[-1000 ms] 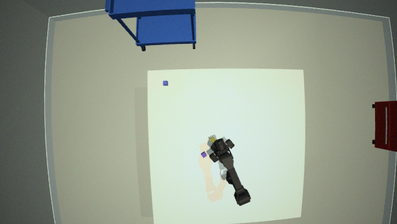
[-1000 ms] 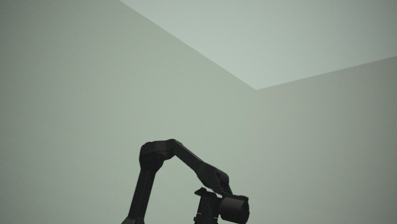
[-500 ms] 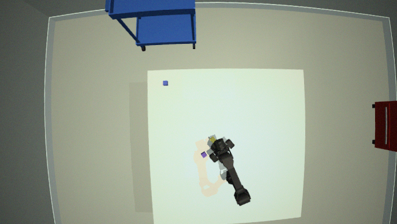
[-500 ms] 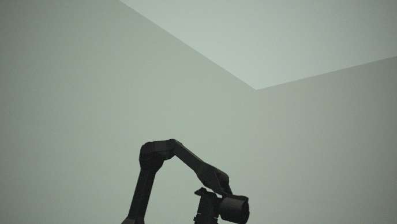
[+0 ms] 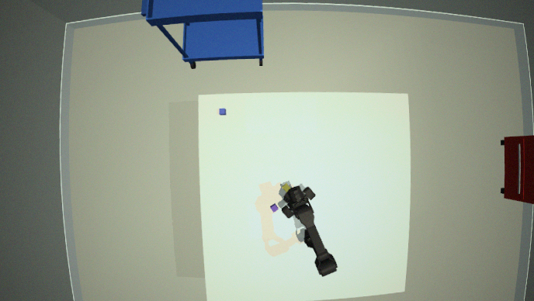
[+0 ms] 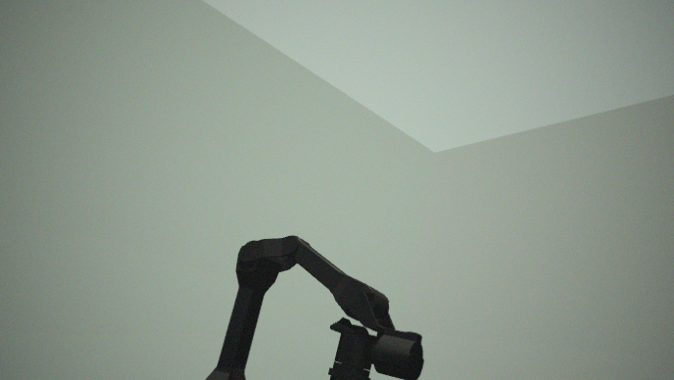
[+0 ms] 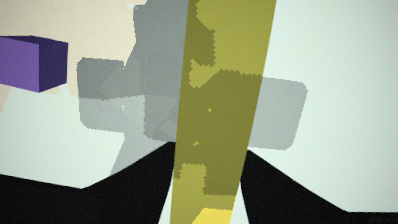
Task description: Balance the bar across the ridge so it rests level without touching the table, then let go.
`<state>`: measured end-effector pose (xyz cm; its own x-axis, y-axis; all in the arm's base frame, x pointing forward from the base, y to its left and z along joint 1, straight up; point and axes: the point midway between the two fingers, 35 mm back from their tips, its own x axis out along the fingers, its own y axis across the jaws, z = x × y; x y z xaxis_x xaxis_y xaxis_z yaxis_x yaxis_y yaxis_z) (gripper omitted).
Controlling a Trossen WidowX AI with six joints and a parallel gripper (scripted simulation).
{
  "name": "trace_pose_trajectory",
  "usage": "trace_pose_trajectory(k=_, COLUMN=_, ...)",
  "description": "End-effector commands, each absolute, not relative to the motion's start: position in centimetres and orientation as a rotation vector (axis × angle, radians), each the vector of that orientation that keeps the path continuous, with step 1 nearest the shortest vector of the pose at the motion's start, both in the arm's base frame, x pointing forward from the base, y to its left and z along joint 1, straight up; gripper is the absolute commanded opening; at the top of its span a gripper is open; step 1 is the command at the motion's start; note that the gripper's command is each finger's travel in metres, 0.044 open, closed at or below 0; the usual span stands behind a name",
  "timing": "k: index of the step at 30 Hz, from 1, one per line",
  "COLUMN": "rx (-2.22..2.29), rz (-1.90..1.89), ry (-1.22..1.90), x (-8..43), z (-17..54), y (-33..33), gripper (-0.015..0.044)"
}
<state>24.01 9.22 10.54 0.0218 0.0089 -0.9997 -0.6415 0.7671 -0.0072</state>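
The yellow bar (image 5: 286, 188) (image 7: 227, 100) runs lengthwise up the wrist view between the two black fingertips of my gripper (image 7: 208, 153). The fingertips stand beside its long sides, very close, and look barely parted from it; my gripper is slightly open around the bar. In the top view only one end of the bar shows past the arm. The ridge is not visible in any view, so the contact under the bar and whether it is level cannot be told. The exterior view shows only the upper arm, with the fingers out of frame.
A purple block (image 5: 274, 208) (image 7: 52, 64) lies left of the bar. A blue block (image 5: 222, 112) lies near the far left corner of the pale table (image 5: 349, 136). A blue cart (image 5: 223, 40) stands beyond the table and a red cabinet (image 5: 514, 168) at the right.
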Motion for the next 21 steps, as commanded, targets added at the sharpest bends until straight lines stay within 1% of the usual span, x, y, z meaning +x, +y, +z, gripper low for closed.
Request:
trace_pose_trajectory(k=1, rx=-0.543, rz=0.544, ry=1.478, x=24.01, z=10.54, y=9.22, gripper=0.017)
trace_pose_trajectory(k=20, rx=-0.543, rz=0.544, ry=1.478, x=24.01, z=10.54, y=9.22, gripper=0.0173)
trace_pose_trajectory(k=21, rx=-0.543, rz=0.544, ry=1.478, x=24.01, z=10.54, y=9.22, gripper=0.0185)
